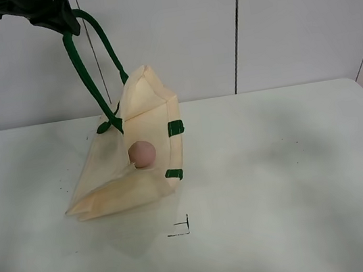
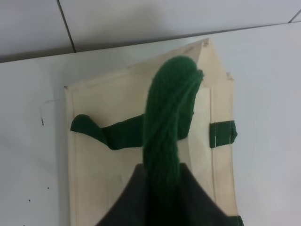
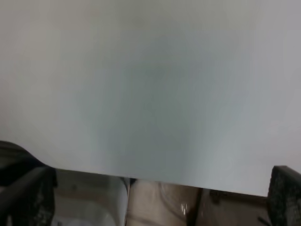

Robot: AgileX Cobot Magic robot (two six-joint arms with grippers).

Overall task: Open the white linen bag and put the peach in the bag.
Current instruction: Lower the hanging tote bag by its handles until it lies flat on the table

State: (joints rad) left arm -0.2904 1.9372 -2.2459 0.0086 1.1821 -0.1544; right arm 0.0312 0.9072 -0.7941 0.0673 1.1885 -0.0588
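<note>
Green handle [image 1: 92, 73] pinched in the left claw [image 1: 64, 25]; white linen bag [image 1: 147, 110] hangs open, peach [image 1: 142, 153] inside it; right claw [image 3: 155, 197] spread.

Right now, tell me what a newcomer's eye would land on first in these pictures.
The white linen bag stands out first, left of the middle of the table. Its top is held up by a green handle pinched in the left gripper, high at the upper left. Next comes the peach, lying inside the bag's gaping mouth.
</note>
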